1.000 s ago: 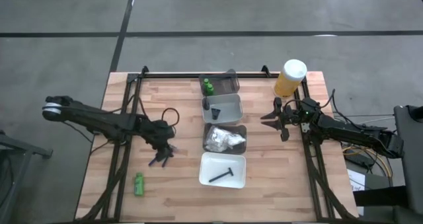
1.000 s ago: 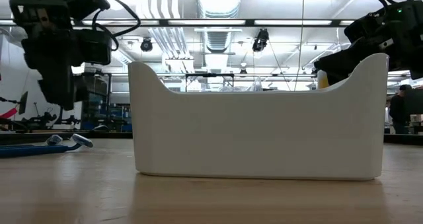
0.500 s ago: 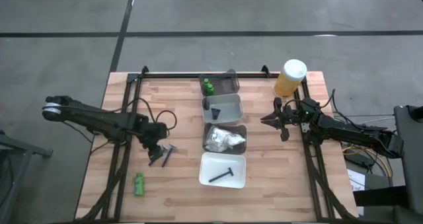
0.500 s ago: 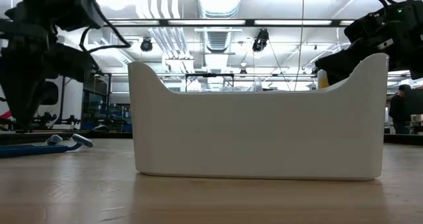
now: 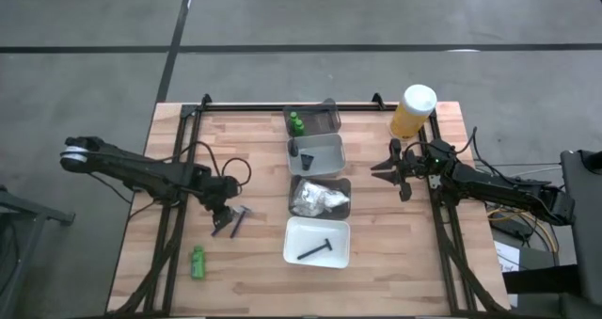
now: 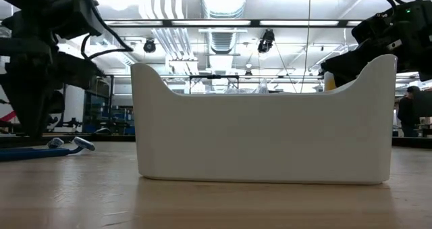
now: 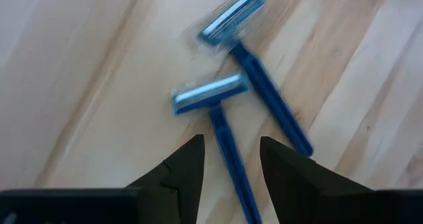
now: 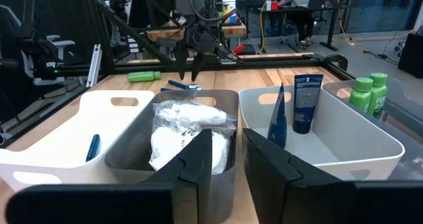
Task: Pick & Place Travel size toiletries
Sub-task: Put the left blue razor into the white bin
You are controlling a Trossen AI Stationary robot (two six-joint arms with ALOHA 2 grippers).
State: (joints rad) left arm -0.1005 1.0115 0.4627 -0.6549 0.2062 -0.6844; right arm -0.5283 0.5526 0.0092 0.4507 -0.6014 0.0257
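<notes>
On wooden table [image 5: 254,263], left tool [image 7: 228,159] open, straddling a razor [image 7: 218,118], empty.

Pale butcher-block wooden tabletop [image 5: 254,272]: matt, visible grain, plank seams. Two blue plastic razors [image 7: 228,118], smooth handles, clear glossy head covers. White rectangular plastic tray [image 6: 263,128] near the tabletop's front edge: smooth, satin. Grey plastic tray [image 8: 225,168] holds white crinkly packets [image 8: 182,135], shiny film. Small bright green plastic bottle [image 5: 198,261], glossy. Left gripper's dark fingers [image 7: 188,168]: matt black plastic.
</notes>
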